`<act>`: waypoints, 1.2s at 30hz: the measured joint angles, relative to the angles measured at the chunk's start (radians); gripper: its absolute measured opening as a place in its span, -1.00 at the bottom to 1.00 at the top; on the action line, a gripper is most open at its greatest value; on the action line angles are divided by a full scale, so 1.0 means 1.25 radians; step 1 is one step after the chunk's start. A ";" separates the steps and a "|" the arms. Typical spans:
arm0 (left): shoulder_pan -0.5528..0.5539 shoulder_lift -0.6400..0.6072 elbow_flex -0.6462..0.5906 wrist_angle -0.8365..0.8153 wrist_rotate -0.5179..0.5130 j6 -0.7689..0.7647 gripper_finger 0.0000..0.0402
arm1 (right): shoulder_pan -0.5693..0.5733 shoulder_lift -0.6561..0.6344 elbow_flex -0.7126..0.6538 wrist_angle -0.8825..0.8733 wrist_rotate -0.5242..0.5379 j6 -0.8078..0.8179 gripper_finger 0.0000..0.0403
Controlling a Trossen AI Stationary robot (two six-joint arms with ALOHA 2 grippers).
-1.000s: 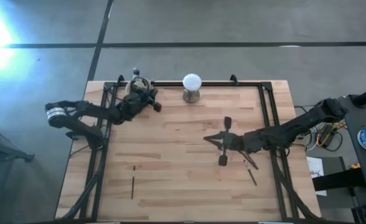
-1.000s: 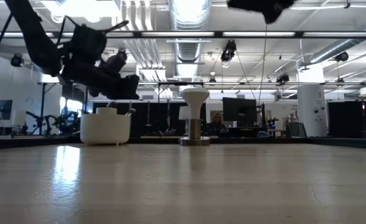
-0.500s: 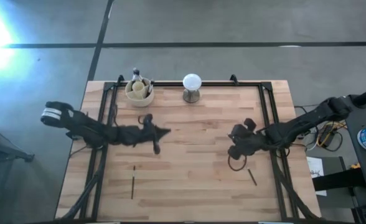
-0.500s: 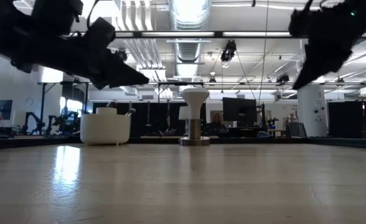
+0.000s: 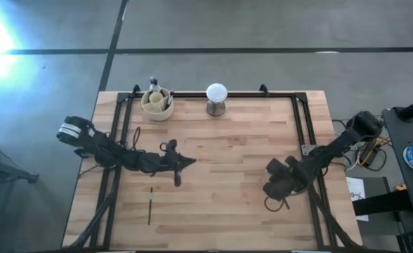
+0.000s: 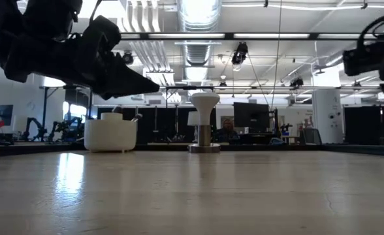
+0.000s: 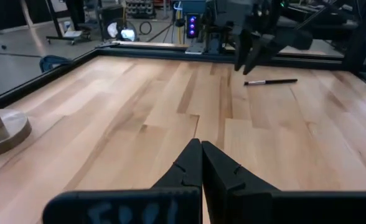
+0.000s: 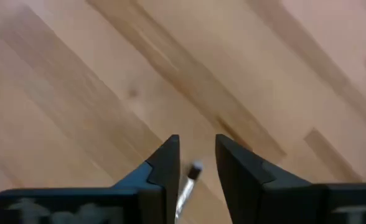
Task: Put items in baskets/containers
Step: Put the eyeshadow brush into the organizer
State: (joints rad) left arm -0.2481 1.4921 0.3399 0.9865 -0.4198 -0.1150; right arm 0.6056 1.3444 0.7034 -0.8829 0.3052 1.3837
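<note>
The cream cup stands near the far left corner with several brushes upright in it; it also shows in the low view. One dark brush lies flat near the near left edge. Another dark brush lies flat below my right gripper. My right gripper is open and points down at the table, and that brush's pale tip shows between its fingers. My left gripper is shut and empty, hovering level over the table's left middle.
A white ball on a metallic stand sits at the far edge, right of the cup. A black frame borders the table along its far, left and right sides. Bare wood lies between the two grippers.
My left gripper has left the cup and swung toward the near edge, out over the table's left middle. My right gripper has moved toward the near right side and tipped down over the brush lying there.
</note>
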 joint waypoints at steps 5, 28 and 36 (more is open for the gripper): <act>0.000 0.007 0.004 0.001 -0.001 -0.020 -1.00 | 0.043 0.055 -0.004 -0.002 -0.010 0.082 -0.45; -0.001 0.007 0.002 0.000 -0.001 -0.060 -1.00 | 0.056 0.129 -0.004 0.079 -0.071 0.036 -0.93; 0.002 0.008 0.031 -0.005 -0.073 -0.052 -1.00 | 0.047 0.026 0.015 0.115 0.073 -0.103 -0.96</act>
State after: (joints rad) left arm -0.2459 1.5021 0.3791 0.9806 -0.5107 -0.1803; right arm 0.6648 1.3770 0.7219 -0.7387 0.3970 1.2550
